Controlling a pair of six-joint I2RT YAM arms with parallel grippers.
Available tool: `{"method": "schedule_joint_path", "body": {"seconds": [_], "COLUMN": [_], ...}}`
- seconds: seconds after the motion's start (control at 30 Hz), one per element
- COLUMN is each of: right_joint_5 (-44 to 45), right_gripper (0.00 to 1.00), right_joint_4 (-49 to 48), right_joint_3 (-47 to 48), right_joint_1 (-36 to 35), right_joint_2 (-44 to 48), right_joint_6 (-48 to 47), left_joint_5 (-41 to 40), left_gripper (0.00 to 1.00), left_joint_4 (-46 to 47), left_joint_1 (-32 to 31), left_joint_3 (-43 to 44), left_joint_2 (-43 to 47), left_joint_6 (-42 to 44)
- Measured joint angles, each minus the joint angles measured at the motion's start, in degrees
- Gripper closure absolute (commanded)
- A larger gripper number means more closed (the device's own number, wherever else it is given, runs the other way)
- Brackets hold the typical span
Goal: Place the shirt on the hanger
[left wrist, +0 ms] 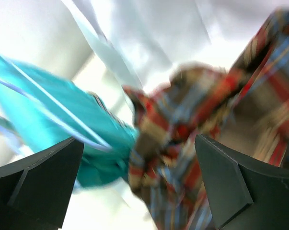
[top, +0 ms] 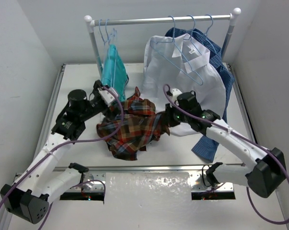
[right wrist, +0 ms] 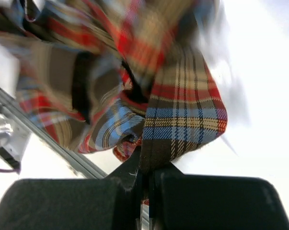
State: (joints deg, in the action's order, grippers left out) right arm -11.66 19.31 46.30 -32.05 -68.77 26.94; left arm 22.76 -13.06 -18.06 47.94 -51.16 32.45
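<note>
The plaid shirt point(top: 132, 125) lies crumpled on the white table between my two arms. My right gripper point(top: 166, 120) is shut on an edge of the shirt point(right wrist: 182, 120), the cloth pinched between its jaws. My left gripper point(top: 107, 96) is open and empty, its fingers point(left wrist: 43, 177) wide apart, with the shirt point(left wrist: 182, 143) ahead between them and apart from them. Pale-blue wire hangers point(top: 106, 33) hang empty on the rail at the left; one thin blue wire point(left wrist: 48, 115) crosses the teal cloth in the left wrist view.
A clothes rail point(top: 158, 20) stands at the back. A teal garment point(top: 113, 67) hangs at its left. A white shirt point(top: 182, 67) and a blue checked shirt point(top: 216, 72) hang on hangers at its right, draping onto the table behind my right arm.
</note>
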Motion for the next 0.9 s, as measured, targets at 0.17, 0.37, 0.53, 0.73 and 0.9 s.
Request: {"method": "schedule_joint_path", "body": {"seconds": [0.17,0.37,0.53,0.73,0.9], "right_joint_5": [9.4,14.3,6.2,-0.7,-3.1], "right_gripper": [1.0,0.78,0.27,0.13,0.26], "right_joint_4": [5.5,10.1,12.5,12.7,10.3], "right_joint_3": [14.8,27.2,33.2,33.8,29.4], "right_joint_1": [-10.2,-20.5,-26.6,-28.2,-26.6], "right_joint_2": [-2.9,-15.2,-27.9,-29.6,-19.9], "right_joint_6": [-1.1,-10.8,-20.2,-31.5,-35.8], "left_joint_5": [5.2,3.5,-7.7,-17.1,-17.0], "left_gripper": [0.0,0.02,0.01,0.04,0.06], "left_joint_4": [3.8,6.4,9.0,11.2,10.8], "left_joint_1": [0.0,0.0,1.5,1.7,1.7], "left_joint_3": [7.9,9.3,4.3,3.6,1.5], "left_joint_2": [0.0,0.0,0.4,0.5,2.1], "left_joint_6": [-2.3,-8.8,-14.1,-18.6,-18.3]}}
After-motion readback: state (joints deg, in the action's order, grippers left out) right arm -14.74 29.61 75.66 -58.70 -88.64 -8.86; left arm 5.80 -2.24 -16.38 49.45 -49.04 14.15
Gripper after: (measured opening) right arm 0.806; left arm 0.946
